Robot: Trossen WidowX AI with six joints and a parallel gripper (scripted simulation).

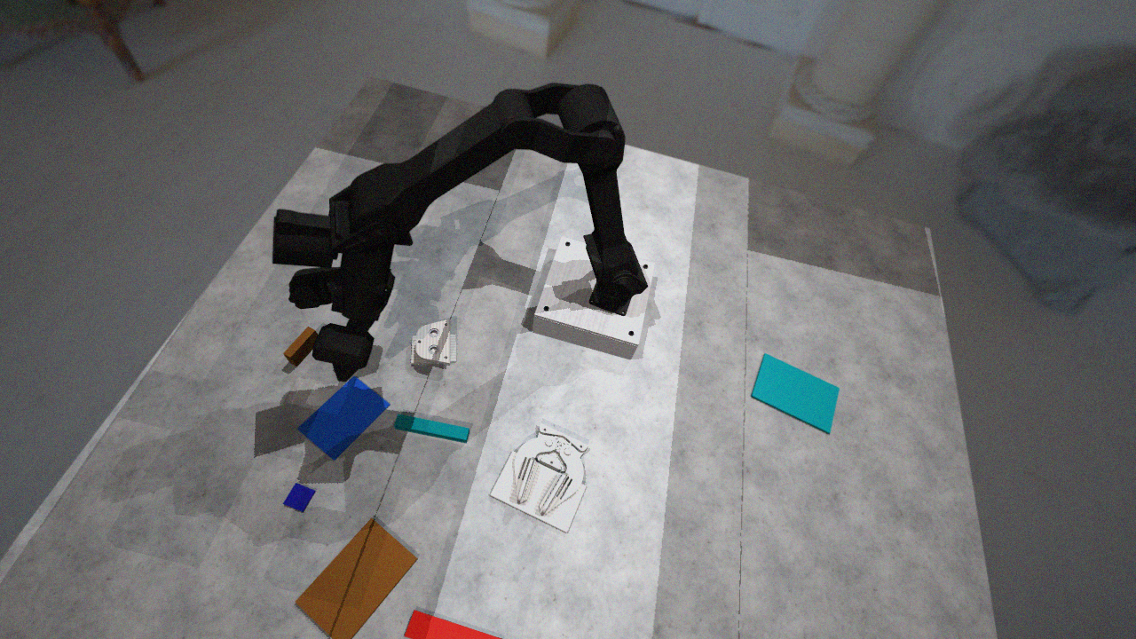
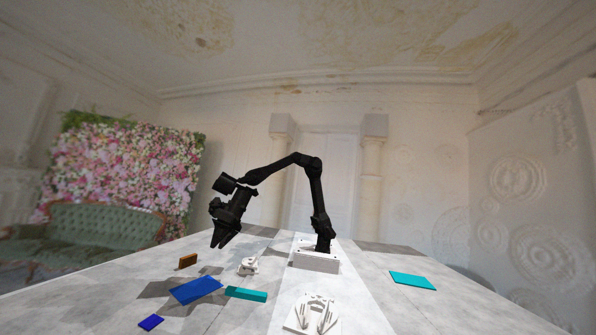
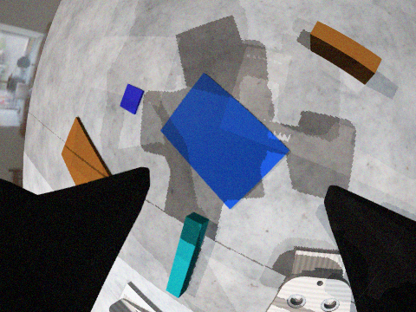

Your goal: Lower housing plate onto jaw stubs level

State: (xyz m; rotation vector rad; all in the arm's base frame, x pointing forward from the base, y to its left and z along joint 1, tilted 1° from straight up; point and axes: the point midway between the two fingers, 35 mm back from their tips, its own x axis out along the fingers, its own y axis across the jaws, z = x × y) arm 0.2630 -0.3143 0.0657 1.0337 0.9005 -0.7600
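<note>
The white housing plate (image 1: pixel 425 350) (image 2: pixel 250 261) (image 3: pixel 313 291), with two round holes, sits on a small white stand (image 3: pixel 308 259), apart from the jaws. The two white jaws (image 1: pixel 523 483) (image 2: pixel 303 315) lie side by side on the white base (image 1: pixel 507 491) (image 2: pixel 291 323), nearer the front in the top and exterior views. Only a corner of the base shows at the wrist view's bottom left. My gripper (image 1: pixel 343 374) (image 2: pixel 216 246) (image 3: pixel 242 187) is open and empty, in the air at the left, pointing down and slightly outward. The jaw stubs are too small to make out.
A blue plate (image 1: pixel 343 418) (image 2: pixel 195 289) (image 3: pixel 223 139) lies under my gripper's view. A teal bar (image 1: pixel 432 428) (image 2: pixel 246 294) (image 3: pixel 187 256) lies between it and the base. An orange block (image 1: pixel 300 346) (image 2: pixel 187 260) (image 3: pixel 344 52) stands at the left, and an orange plate (image 1: pixel 357 578) lies in front.
</note>
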